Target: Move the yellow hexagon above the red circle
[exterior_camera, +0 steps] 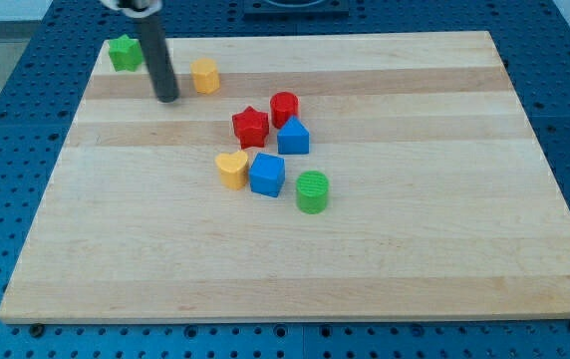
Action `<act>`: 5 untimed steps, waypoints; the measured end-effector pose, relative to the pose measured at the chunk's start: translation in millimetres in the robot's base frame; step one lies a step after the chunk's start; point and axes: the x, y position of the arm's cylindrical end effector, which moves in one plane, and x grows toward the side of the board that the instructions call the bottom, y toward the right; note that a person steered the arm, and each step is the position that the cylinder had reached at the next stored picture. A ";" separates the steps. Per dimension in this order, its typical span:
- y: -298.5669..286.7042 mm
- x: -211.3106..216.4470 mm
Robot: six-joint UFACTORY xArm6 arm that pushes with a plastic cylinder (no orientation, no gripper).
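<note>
The yellow hexagon [204, 75] lies on the wooden board near the view's top left. The red circle [284, 107] stands to its lower right, in a cluster near the board's middle. My tip [166, 98] rests on the board just left of and slightly below the yellow hexagon, a small gap apart from it. The dark rod rises from the tip toward the view's top.
A green star [124, 53] sits at the top left corner. Around the red circle are a red star [250, 126], a blue house-shaped block [293, 137], a blue cube [267, 175], a yellow heart [232, 170] and a green cylinder [312, 191]. The board [444, 249] lies on a blue perforated table.
</note>
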 end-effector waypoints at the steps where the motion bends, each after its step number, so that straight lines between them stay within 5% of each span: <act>1: 3.1 -25.4; 3: 109.7 -62.9; 5: 71.8 -40.0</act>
